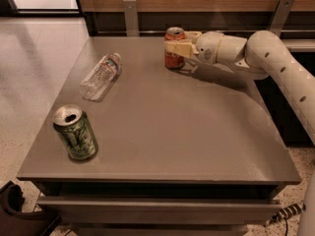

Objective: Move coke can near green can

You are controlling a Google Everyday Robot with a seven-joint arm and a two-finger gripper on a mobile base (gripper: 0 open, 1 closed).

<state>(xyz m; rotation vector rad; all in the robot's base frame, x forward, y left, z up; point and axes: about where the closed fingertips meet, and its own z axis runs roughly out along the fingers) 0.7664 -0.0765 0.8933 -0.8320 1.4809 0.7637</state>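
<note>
The coke can (174,58) is red with a silver top and stands upright near the table's far edge. My gripper (178,42) reaches in from the right and sits around the can's upper half. One pale finger (178,48) crosses the can's front and the other lies behind its top, both against the can. The can rests on the table. The green can (76,134) stands upright at the front left corner, far from the gripper.
A clear plastic bottle (101,75) lies on its side at the table's left. The grey table (172,127) has a wood-panelled wall with metal brackets behind it. My white arm (275,63) spans the far right side.
</note>
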